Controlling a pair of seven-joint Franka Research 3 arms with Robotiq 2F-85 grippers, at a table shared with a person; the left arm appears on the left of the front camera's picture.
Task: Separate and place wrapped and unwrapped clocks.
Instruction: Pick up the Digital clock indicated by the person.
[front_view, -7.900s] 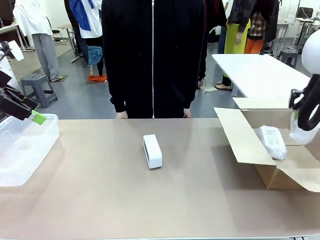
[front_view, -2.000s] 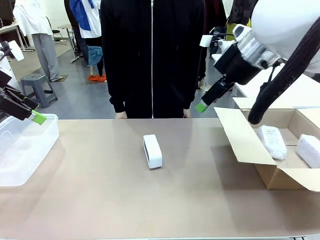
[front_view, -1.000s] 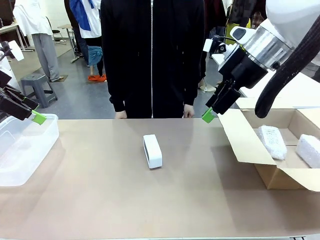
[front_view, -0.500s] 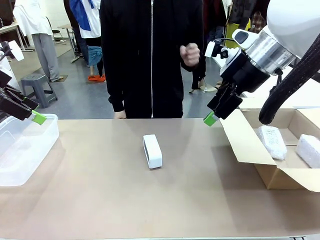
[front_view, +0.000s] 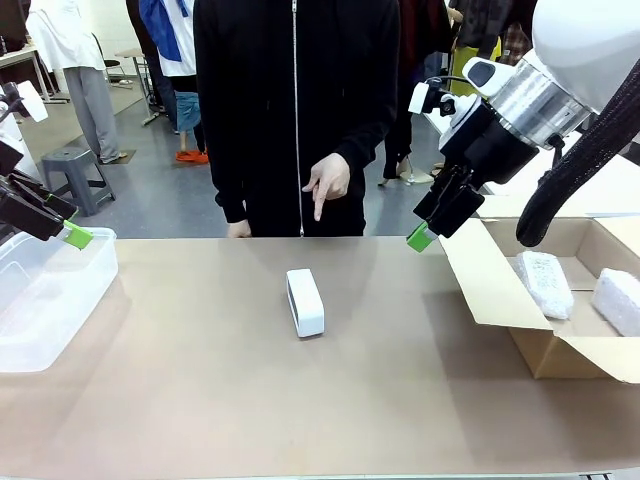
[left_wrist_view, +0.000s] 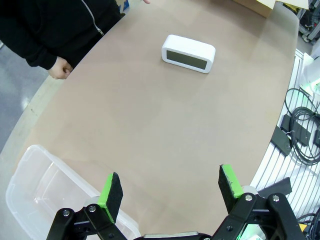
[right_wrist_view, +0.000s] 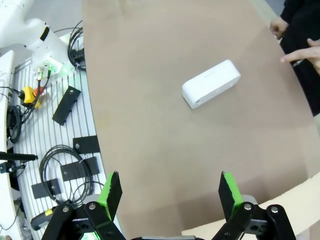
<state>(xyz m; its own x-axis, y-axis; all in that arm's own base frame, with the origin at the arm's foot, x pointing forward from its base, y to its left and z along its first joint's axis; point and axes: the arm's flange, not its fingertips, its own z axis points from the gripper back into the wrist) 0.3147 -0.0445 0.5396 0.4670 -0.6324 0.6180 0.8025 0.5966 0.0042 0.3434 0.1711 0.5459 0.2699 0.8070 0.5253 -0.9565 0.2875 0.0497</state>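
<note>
Done: two wrapped clocks (front_view: 545, 283) lie in the cardboard box (front_view: 480, 285), far right. Left to do: the bare clock (front_view: 305, 302) stands mid-table below the person's pointing hand (front_view: 326, 182), well apart from the clear tub (front_view: 45, 320) at left. My right pincer (right_wrist_view: 167, 192) hangs open and empty near the box flap. My left pincer (left_wrist_view: 170, 189) is open over the tub.

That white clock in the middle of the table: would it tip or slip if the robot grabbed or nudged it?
The clock looks like a hard, smooth shell, so it probably stays stiff but might slip in the fingers. It stands on a narrow edge on the table, so a push on its broad face could tip it.
</note>
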